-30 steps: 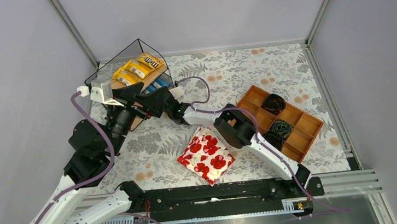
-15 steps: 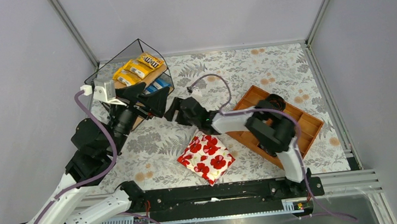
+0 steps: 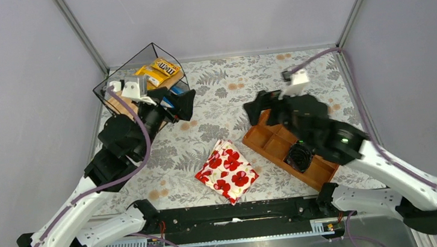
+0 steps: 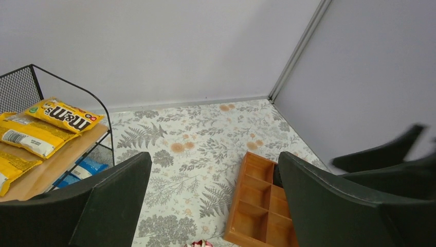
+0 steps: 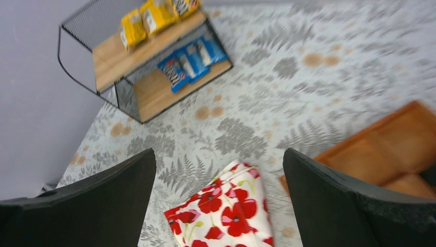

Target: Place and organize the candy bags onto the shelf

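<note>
A yellow bag [image 4: 66, 115] on the top board of the shelf [image 4: 67, 152] is showing the brand "m&m's" in dark letters, and the same word is showing on it in the top view. The next bag [image 4: 23, 138] is showing a white panel of fine print, too small to read. The blue bags [image 5: 187, 59] on the lower board are carrying white lettering, too blurred to read.
</note>
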Controlling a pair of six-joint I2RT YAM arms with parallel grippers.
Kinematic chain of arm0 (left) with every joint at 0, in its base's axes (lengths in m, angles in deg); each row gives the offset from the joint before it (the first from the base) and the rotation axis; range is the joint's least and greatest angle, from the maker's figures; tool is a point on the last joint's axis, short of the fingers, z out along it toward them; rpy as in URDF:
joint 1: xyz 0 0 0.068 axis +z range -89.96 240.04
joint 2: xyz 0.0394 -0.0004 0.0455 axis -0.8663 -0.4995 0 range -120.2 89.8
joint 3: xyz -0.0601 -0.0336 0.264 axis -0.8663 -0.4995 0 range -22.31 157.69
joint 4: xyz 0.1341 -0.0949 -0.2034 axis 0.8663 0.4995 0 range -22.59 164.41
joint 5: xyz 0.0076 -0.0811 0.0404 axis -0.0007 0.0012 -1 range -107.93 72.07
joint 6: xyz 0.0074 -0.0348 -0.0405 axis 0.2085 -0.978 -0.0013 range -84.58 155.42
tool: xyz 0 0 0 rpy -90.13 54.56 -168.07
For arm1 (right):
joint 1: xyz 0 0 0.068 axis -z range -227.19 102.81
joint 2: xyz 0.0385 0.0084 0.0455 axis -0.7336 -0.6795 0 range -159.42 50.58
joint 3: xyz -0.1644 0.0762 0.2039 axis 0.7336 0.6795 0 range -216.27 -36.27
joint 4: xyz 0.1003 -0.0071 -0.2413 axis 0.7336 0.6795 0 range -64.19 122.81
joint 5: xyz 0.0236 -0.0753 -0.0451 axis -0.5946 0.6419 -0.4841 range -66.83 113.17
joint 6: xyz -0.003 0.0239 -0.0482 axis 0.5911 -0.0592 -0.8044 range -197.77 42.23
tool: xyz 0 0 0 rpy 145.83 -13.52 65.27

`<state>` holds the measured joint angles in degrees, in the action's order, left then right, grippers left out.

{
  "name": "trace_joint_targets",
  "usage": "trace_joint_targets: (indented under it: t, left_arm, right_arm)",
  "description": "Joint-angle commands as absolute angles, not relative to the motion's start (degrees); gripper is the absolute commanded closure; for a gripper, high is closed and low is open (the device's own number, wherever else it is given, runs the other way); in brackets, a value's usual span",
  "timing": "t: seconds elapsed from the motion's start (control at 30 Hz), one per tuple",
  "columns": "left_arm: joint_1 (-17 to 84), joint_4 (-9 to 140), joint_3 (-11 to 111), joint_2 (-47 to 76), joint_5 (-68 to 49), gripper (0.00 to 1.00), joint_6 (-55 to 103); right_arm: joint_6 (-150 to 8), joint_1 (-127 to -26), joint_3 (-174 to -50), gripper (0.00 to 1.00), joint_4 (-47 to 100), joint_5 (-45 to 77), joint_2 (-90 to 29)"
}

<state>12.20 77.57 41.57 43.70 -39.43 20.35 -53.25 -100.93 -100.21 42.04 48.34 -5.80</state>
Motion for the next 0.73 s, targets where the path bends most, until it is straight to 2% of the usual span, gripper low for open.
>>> trace_joint_targets:
  t: [0.0, 0.33, 0.6, 0.7]
  left_arm:
    - [11.98, 78.61, 49.49, 42.40, -40.99, 0.01, 20.00]
    - [11.98, 83.13, 62.07, 42.38, -42.19, 0.01, 22.59]
    - [11.98, 83.64, 64.68, 45.13, -43.06, 0.01, 22.29]
    - [11.96, 84.17, 65.18, 45.47, -42.63, 0.01, 22.15]
  right_arm:
    - [-60.85, -101.29, -108.06, 0.00, 58.62, 57.07, 0.61]
    - [-67.03, -101.33, -123.81, 0.00, 61.39, 56.43, 5.48]
    - [-68.53, -101.33, -121.72, 0.00, 56.34, 49.03, 7.80]
    - [-66.81, -101.31, -121.94, 0.00, 57.14, 51.82, 7.74]
